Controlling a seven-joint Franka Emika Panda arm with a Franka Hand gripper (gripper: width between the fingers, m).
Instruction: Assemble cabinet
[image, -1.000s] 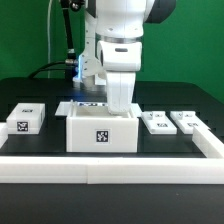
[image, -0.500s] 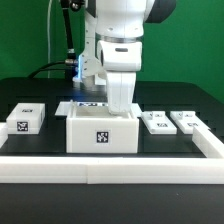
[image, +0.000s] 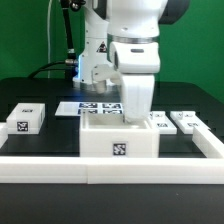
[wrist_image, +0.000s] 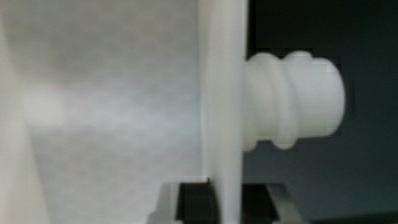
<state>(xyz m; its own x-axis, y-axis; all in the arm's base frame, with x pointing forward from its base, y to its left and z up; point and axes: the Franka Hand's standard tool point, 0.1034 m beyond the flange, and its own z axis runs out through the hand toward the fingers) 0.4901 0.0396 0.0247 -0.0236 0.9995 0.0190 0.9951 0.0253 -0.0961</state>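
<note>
The cabinet (image: 119, 139) is a large white box with a marker tag on its front face, standing near the front rail. My gripper (image: 133, 114) reaches down from above and is shut on the box's top wall edge. In the wrist view the thin white cabinet wall (wrist_image: 217, 100) runs between my two dark fingers (wrist_image: 185, 203), with the gripper (wrist_image: 219, 205) closed on it. A ribbed white knob (wrist_image: 294, 101) sticks out from one side of that wall. The fingertips are partly hidden by the box in the exterior view.
A small white tagged block (image: 24, 119) lies at the exterior view's left. Two small white tagged panels (image: 185, 121) lie at the right, close to the cabinet. The marker board (image: 90, 107) lies behind it. A white rail (image: 60, 166) borders the front and right.
The arm has moved toward the exterior view's right and the front, carrying the cabinet with it. The cabinet now stands nearer the front rail and the right panels.
</note>
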